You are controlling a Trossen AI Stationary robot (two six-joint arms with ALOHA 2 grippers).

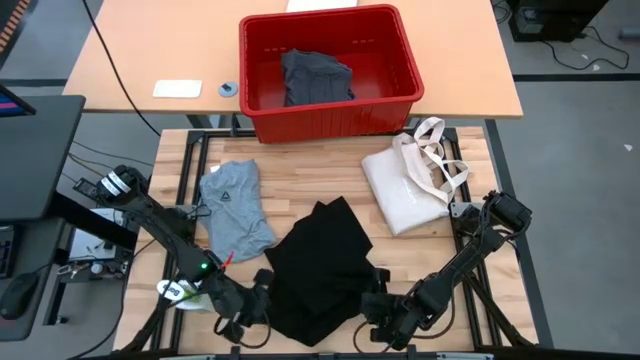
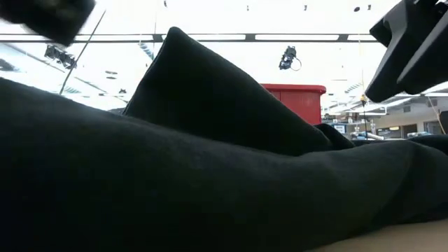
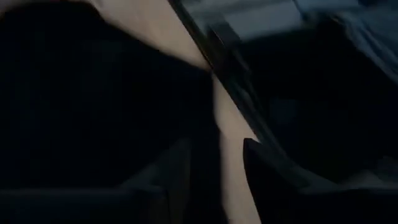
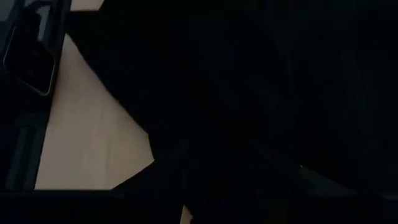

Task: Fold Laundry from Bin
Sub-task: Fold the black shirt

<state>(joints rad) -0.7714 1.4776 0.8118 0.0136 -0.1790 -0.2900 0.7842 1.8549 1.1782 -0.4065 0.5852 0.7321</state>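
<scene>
The black garment (image 1: 320, 270) lies at the counter's (image 1: 320, 180) near edge. The left pincer (image 1: 255, 300) and right pincer (image 1: 375, 300) flank it; their grip cannot be told. Bare wood stays around.

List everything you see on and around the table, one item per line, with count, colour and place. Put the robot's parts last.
black garment: 1, black, near middle of the slatted table, between both grippers
T-shirt: 1, light grey, folded, left of the black garment
tote bag: 1, cream, right side of the slatted table
bin: 1, red, on the far desk
dark grey garment: 1, inside the bin
white flat item: 1, far desk, left of the bin
left gripper: 1, dark, at the black garment's near left edge
right gripper: 1, dark, at its near right edge
</scene>
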